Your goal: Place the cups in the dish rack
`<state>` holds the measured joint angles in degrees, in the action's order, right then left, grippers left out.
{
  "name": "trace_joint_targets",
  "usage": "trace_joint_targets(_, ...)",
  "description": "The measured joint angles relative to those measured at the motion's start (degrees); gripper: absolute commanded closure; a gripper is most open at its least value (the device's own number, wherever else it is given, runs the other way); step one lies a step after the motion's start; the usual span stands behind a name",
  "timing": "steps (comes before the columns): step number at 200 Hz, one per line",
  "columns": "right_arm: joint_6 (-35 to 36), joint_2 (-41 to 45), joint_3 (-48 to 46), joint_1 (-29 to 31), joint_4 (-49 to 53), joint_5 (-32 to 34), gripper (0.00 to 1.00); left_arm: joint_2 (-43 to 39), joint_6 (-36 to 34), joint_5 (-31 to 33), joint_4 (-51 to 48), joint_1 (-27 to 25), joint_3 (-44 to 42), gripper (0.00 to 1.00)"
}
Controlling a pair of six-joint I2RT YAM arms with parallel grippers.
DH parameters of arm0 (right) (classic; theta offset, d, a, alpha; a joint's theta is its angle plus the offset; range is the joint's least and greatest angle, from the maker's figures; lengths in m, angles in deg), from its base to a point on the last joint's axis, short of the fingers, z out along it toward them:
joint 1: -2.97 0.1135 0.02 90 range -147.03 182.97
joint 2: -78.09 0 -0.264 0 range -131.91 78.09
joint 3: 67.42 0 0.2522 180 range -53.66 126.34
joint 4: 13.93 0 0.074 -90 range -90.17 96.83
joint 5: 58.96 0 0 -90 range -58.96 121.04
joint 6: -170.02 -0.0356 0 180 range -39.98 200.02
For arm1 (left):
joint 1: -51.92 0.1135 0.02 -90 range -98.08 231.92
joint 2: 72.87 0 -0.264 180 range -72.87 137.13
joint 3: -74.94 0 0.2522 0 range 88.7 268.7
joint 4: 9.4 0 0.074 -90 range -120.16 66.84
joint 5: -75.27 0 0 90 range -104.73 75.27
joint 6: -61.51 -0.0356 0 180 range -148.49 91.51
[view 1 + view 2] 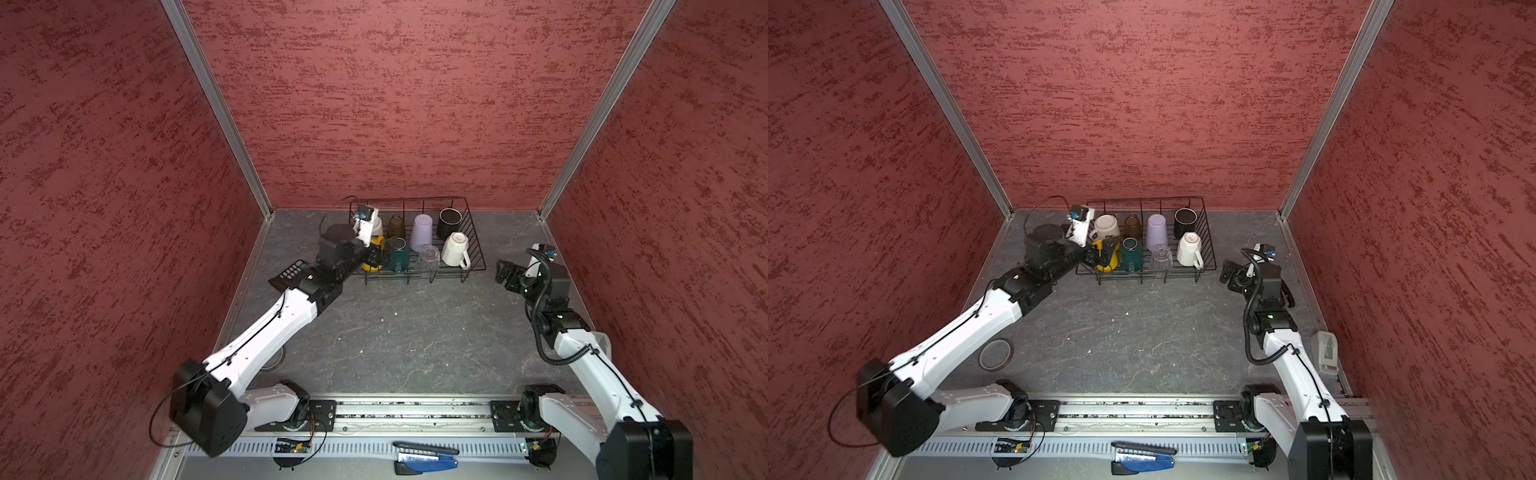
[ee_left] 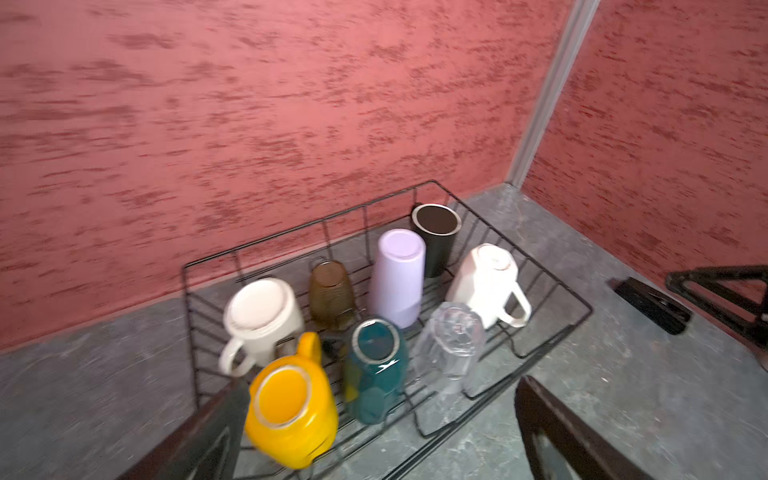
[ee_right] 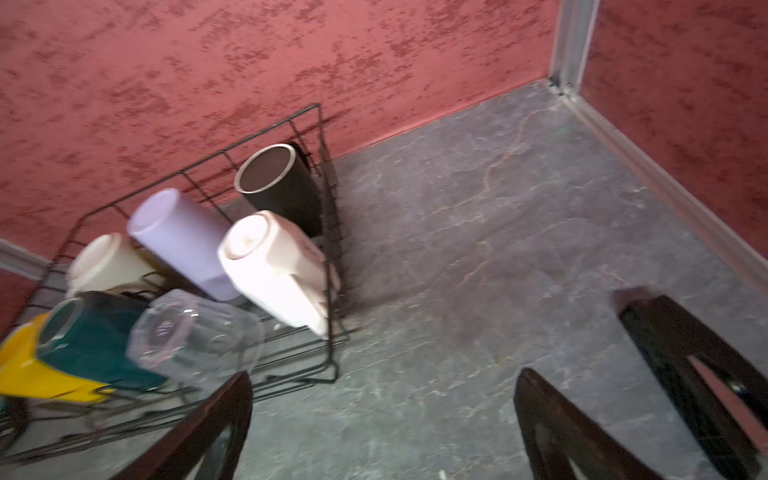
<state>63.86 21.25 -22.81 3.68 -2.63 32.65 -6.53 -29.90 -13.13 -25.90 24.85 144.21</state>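
Dish rack [image 1: 476, 245] at bench [image 1: 395, 332] rear holds all eight cups [image 1: 422, 232]; yellow mug [image 2: 291, 407] tilted at near-left corner. Left hand [image 1: 1102, 254] spread wide, mug below fingers, unclamped. Right hand [image 1: 509, 274] spread, empty, beside rack.

The left arm stretches forward, wrist bent, with the left gripper [image 1: 374, 257] over the near left corner of the dish rack [image 1: 475, 232]. Its fingers [image 2: 208, 428] are spread wide and grip nothing. The right arm reaches forward too. The right gripper [image 1: 503, 273] hangs just off the rack's right side, fingers [image 3: 552, 419] wide apart and empty.
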Motion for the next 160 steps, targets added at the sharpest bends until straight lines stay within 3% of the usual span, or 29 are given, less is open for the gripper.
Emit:
trace_joint_targets(31,4.7,-3.8,-8.0,-0.7,-14.7,5.1,0.01,-11.3,1.5,1.6,4.3,9.6,-15.2,0.00)
trace_joint_targets(61,8.4,-11.0,-14.1,-1.0,-32.0,7.3,0.01,-13.7,3.4,2.4,10.4,17.0,-27.3,0.00)
trace_joint_targets(84,10.6,-18.7,-16.2,-1.2,-43.0,7.7,0.01,-9.7,4.3,3.5,16.7,21.1,-34.0,0.00)
trace_joint_targets(125,12.6,-30.1,-17.1,-2.2,-60.0,7.1,0.01,2.1,3.1,3.6,32.6,23.8,-40.1,0.00)
trace_joint_targets(160,13.0,-32.0,-17.5,-2.4,-63.7,6.8,0.01,9.0,2.4,1.3,45.2,26.7,-40.5,0.00)
